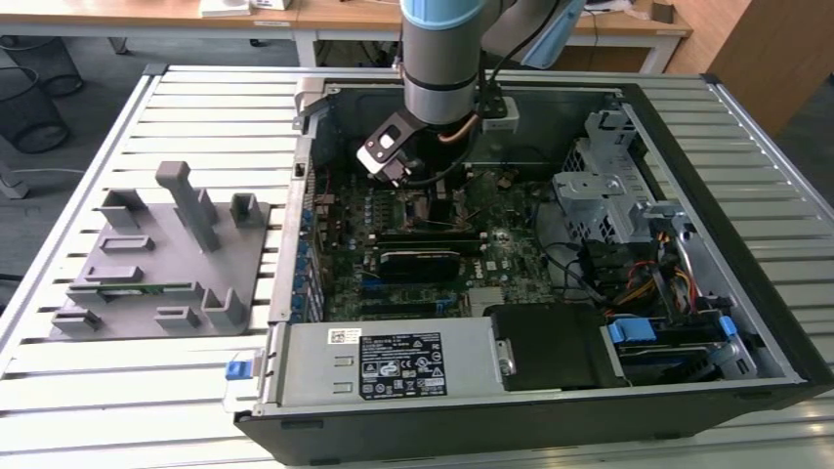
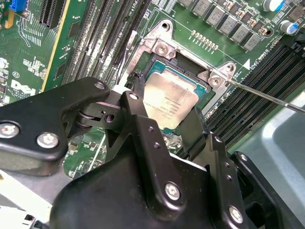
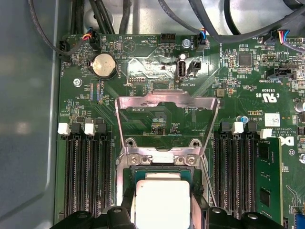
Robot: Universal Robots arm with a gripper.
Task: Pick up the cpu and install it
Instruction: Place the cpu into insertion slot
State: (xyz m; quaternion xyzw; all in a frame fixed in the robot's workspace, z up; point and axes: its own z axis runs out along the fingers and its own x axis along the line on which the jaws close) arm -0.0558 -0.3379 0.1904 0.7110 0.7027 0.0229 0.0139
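Upper middle of the exterior view, inside the computer case [image 1: 521,430], the gripper [image 3: 162,210] has its jaws closed on the cpu [image 2: 171,98]. The chip lies flat between them, over the open socket [image 2: 155,66].

pretty plain workshop tbh, pale slatted metal table [image 1: 131,391] on a dark grey floor [image 1: 29,217], wood-topped desks [image 1: 339,14] behind it, black mesh bin [image 1: 29,109] nearby, wooden cabinet [image 1: 771,49] opposite
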